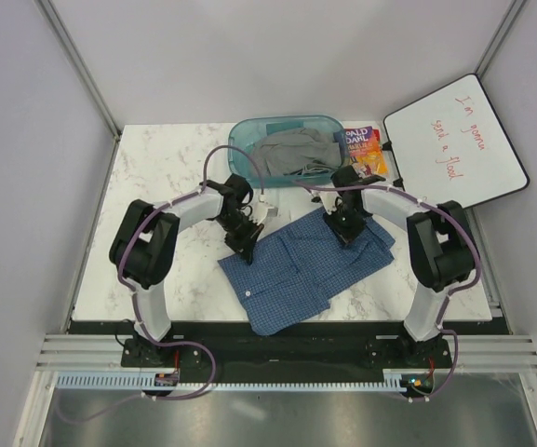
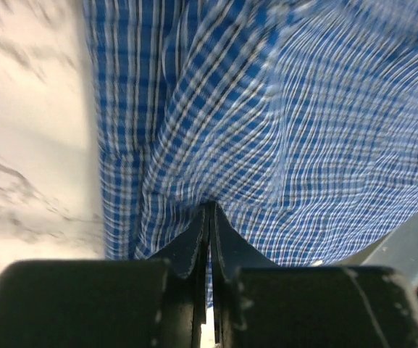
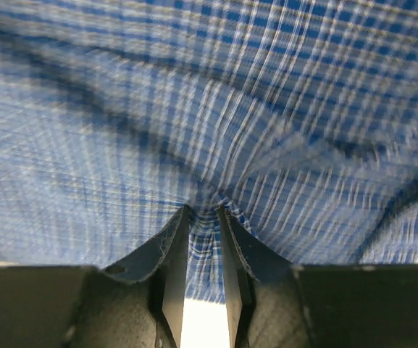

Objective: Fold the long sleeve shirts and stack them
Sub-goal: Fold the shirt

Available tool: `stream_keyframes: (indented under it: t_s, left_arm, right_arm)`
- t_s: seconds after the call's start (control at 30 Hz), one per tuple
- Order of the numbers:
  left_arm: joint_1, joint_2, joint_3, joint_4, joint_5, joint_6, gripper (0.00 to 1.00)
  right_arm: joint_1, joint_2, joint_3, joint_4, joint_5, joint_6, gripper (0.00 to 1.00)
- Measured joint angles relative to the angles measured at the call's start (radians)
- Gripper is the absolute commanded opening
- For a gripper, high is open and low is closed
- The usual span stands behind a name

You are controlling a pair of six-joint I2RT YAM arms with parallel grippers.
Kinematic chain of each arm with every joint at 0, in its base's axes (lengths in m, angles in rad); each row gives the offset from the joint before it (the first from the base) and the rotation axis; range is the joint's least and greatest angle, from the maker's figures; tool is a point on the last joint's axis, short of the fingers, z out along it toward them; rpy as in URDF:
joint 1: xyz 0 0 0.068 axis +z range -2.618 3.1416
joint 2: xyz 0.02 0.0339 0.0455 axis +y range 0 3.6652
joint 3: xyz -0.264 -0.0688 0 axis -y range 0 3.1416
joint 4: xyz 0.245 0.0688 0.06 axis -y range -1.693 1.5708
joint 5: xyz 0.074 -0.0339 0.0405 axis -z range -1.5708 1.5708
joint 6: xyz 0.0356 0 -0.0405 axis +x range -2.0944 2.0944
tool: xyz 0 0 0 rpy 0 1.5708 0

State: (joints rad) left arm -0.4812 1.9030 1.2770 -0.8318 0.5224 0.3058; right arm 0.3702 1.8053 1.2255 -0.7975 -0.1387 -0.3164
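Observation:
A blue checked long sleeve shirt (image 1: 296, 265) lies partly folded on the marble table, between the two arms. My left gripper (image 1: 247, 247) is at the shirt's left far edge, shut on a pinch of the cloth (image 2: 281, 130). At the shirt's far right part, my right gripper (image 1: 345, 230) is part open around a fold of the same cloth (image 3: 209, 138), which bunches between its fingers (image 3: 174, 239). Both wrist views are filled with blurred blue check.
A teal bin (image 1: 287, 149) with grey clothing (image 1: 291, 154) stands at the back of the table. A colourful book (image 1: 361, 149) lies right of it, and a whiteboard (image 1: 454, 140) with red writing leans at the far right. Bare marble (image 1: 156, 168) shows at the left.

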Motion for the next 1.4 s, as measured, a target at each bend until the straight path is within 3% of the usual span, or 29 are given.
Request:
stream_keyframes:
  t_s: [0.33,0.37,0.4,0.47,0.5,0.53,0.57,0.67,0.83,0.93,1.13,1.27,1.4]
  left_arm:
    - [0.045,-0.063,-0.146,-0.019,0.021,-0.022,0.05]
    - [0.046,-0.082,-0.159,-0.027,0.032,-0.021,0.10]
    - [0.051,-0.107,-0.177,-0.033,0.041,-0.016,0.21]
    - [0.063,-0.176,-0.199,-0.051,0.066,0.014,0.32]
    - [0.073,-0.221,-0.206,-0.060,0.081,0.046,0.46]
    - [0.083,-0.274,-0.211,-0.064,0.095,0.086,0.52]
    - [0.090,-0.337,-0.216,-0.070,0.107,0.137,0.57]
    - [0.074,-0.535,-0.235,-0.091,0.127,0.314,0.59]
    - [-0.188,-0.844,-0.420,-0.092,0.093,0.621,0.55]
    - [-0.309,-0.914,-0.553,-0.064,0.018,0.707,0.50]
    - [-0.569,-0.925,-0.684,0.113,-0.160,0.732,0.38]
    - [-0.705,-0.927,-0.768,0.259,-0.271,0.732,0.36]
    - [-0.750,-0.900,-0.841,0.352,-0.342,0.733,0.42]
  right_arm:
    - [0.121,0.169,0.153,0.052,0.106,-0.071,0.31]
    - [0.131,0.177,0.167,0.059,0.110,-0.075,0.31]
    - [0.142,0.186,0.179,0.069,0.111,-0.082,0.32]
    - [0.156,0.191,0.188,0.090,0.114,-0.097,0.33]
    - [0.161,0.191,0.188,0.097,0.113,-0.103,0.33]
    - [0.163,0.191,0.188,0.101,0.113,-0.109,0.33]
    - [0.163,0.190,0.189,0.103,0.112,-0.116,0.33]
    - [0.163,0.190,0.192,0.100,0.100,-0.125,0.34]
    - [0.160,0.190,0.226,0.082,0.065,-0.126,0.33]
    - [0.160,0.191,0.237,0.082,0.050,-0.125,0.33]
    - [0.160,0.216,0.238,0.080,0.037,-0.121,0.33]
    - [0.160,0.221,0.248,0.077,0.033,-0.117,0.33]
    - [0.160,0.224,0.249,0.077,0.031,-0.117,0.33]
